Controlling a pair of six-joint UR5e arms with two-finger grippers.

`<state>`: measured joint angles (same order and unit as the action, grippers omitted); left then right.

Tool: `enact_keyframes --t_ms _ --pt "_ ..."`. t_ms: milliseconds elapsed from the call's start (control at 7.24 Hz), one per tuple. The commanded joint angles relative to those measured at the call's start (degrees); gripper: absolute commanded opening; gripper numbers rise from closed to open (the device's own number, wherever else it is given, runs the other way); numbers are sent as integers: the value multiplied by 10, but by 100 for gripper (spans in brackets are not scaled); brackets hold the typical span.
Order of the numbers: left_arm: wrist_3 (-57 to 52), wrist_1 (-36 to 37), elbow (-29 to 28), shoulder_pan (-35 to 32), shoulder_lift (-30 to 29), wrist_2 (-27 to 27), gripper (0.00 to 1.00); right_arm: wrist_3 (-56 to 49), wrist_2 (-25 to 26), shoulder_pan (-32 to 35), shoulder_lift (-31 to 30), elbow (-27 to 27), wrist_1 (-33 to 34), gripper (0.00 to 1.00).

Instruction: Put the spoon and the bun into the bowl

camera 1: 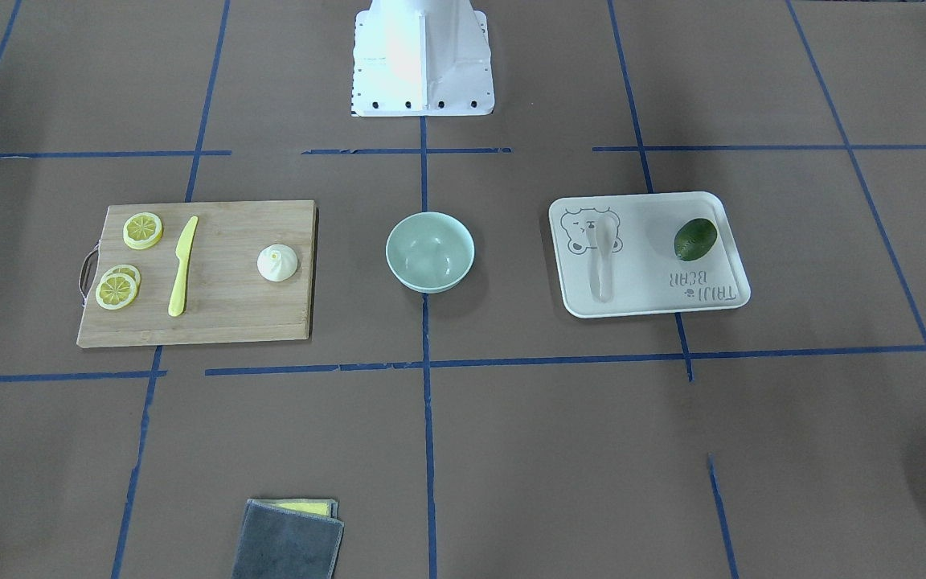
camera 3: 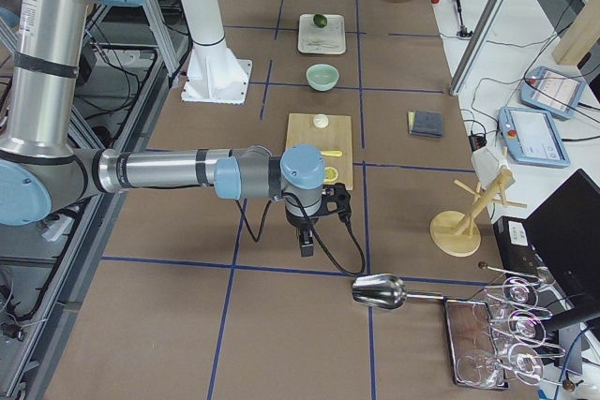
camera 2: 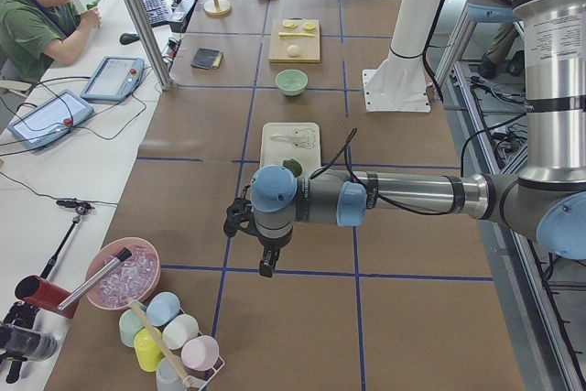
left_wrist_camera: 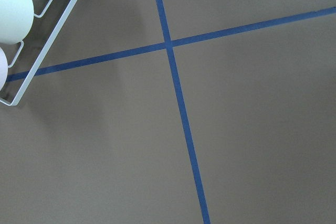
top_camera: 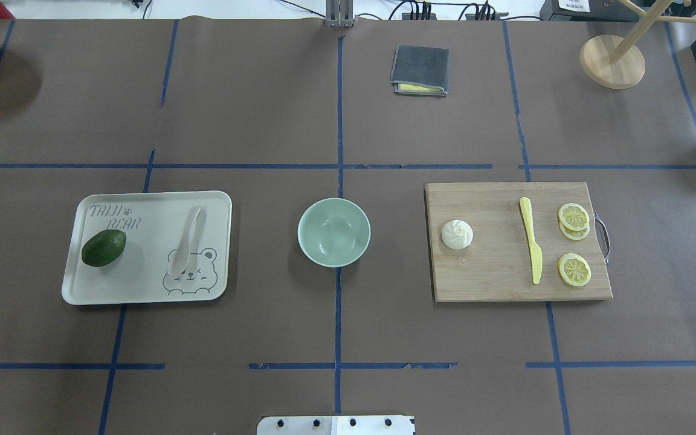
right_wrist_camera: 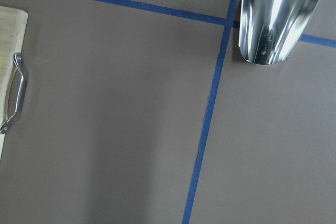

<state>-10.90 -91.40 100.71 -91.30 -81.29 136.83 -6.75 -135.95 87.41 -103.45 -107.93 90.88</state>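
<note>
Arms reach over the worktop's two ends; left gripper (camera 2: 265,267) and right gripper (camera 3: 306,248) point down, holding nothing, whether open I cannot tell; cutting board (top_camera: 505,272) lies toward the right end, tray (top_camera: 142,290) toward the left; bowl (top_camera: 333,232) stands between them; spoon (top_camera: 186,244) rests on the tray; bun (top_camera: 457,234) sits on the board.

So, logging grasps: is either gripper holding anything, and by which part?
Nothing: spoon lies on the tray, bun on the cutting board; left gripper and right gripper hang far off.

Bowl (camera 1: 430,251)'s sitting empty betw. board (camera 1: 230,314) & tray (camera 1: 648,281). Bun (camera 1: 277,263)'s lying on board nr knife (camera 1: 182,265) & lemon slices (camera 1: 143,230). Spoon (camera 1: 602,261)'s lying on tray, avocado (camera 1: 695,240) near it.
</note>
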Motion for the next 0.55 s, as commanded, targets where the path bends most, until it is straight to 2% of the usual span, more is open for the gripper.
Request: enact_keyframes --t_ms 0,276,415 --pt "-2 -2 4 1 -4 -2 100 0 1 0 3 0 -1 100" --pt "-2 -4 13 1 -6 -4 100 -1 1 0 8 -1 -1 100" --pt "-2 -21 31 3 -7 -30 100 0 1 -1 11 -1 -3 100"
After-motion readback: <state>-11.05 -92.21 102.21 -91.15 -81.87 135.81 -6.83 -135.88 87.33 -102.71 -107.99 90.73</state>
